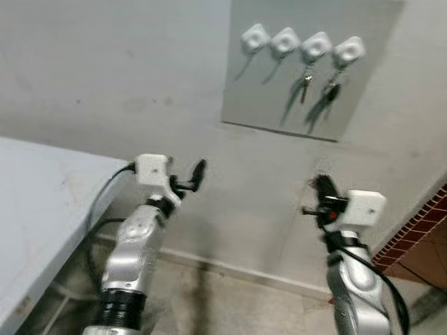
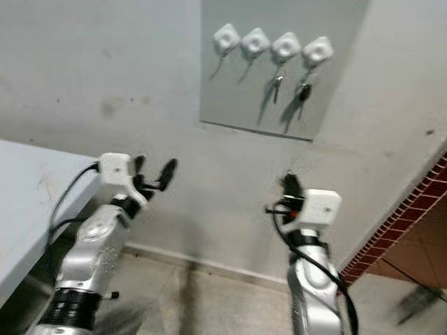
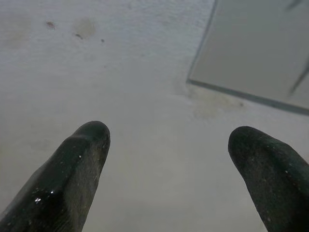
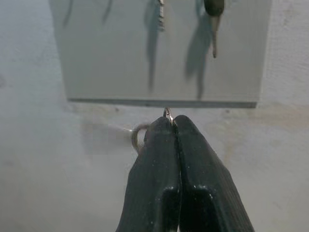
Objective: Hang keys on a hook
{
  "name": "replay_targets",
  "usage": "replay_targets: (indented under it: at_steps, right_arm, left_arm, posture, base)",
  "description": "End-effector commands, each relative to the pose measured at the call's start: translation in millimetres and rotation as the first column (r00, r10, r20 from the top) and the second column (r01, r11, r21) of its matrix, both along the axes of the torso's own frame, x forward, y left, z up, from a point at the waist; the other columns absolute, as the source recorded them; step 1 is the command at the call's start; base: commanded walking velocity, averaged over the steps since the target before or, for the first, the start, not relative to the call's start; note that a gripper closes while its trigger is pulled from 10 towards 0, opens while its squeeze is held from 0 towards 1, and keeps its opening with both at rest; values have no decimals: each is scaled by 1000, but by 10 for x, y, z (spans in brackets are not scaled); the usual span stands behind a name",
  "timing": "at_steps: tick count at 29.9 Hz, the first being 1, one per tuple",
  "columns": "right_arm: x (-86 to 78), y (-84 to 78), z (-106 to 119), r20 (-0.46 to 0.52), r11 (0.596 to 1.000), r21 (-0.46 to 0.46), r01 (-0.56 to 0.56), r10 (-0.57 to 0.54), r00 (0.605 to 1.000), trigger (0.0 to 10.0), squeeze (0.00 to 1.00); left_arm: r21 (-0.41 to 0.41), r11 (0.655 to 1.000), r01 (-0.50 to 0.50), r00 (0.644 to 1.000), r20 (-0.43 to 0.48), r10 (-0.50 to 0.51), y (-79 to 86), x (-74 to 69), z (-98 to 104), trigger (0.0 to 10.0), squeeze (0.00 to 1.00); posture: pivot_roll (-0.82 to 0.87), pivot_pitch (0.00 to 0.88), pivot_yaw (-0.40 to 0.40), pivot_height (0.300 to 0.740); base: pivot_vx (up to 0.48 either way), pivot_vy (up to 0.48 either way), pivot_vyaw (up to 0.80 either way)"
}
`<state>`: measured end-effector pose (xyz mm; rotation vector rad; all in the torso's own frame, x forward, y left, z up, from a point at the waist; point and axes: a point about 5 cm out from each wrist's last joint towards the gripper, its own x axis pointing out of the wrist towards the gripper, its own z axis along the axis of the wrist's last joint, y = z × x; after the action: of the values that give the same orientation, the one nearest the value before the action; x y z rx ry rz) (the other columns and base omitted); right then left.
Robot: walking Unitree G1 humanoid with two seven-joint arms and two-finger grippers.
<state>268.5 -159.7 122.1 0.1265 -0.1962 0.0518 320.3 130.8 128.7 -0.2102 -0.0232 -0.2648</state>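
Note:
A grey board [image 1: 307, 105] on the wall carries a row of white hooks. The two left hooks [image 1: 255, 36] are bare. A key [image 1: 305, 82] hangs from the third hook [image 1: 316, 47], and a dark-headed key [image 1: 330, 89] from the fourth hook [image 1: 348, 50]. Below the board, my right gripper [image 1: 321, 185] is shut on a metal key ring [image 4: 139, 135], which pokes out at the fingertips [image 4: 164, 126]. To the lower left of the board, my left gripper [image 1: 192, 178] is open and holds nothing, pointing at the bare wall [image 3: 145, 87].
A pale table [image 1: 42, 202] stands at the left against the wall, with a black cable running beside its edge. A red brick surface [image 1: 419, 230] rises at the lower right. A skirting strip [image 1: 237, 269] runs along the foot of the wall.

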Motion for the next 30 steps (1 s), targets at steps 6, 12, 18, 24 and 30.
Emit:
replay_targets:
  at_steps: [6,12,18,24,30]
  right_arm:
    - [-3,-109,22,-5,999,-11,39,-39,999,10000,0]
    - [22,-121,-13,-49,998,-39,43,-45,998,10000,0]
    - [96,-160,-16,-113,999,-47,2,-7,994,10000,0]
    - [204,-111,201,-20,990,-99,-97,96,995,10000,0]
    - [335,-14,409,54,975,-122,-183,191,980,10000,0]
  left_arm:
    - [-47,999,11,1000,-5,-11,-121,9,34,10000,0]
    - [-35,999,24,1000,-3,-25,-148,10,43,10000,0]
    - [-43,997,70,997,25,-69,-212,12,120,10000,0]
    - [-46,989,142,988,68,-139,-336,5,256,10000,0]
    - [-25,974,225,969,112,-221,-456,-23,365,10000,0]
  posture:
    - [-35,0,-41,740]
    - [-43,0,-39,740]
    - [-48,0,-37,740]
    - [-47,0,-39,740]
    - [-43,3,-42,740]
  base:
    - [113,0,0]
    - [0,0,0]
    - [0,0,0]
    - [0,0,0]
    - [0,0,0]
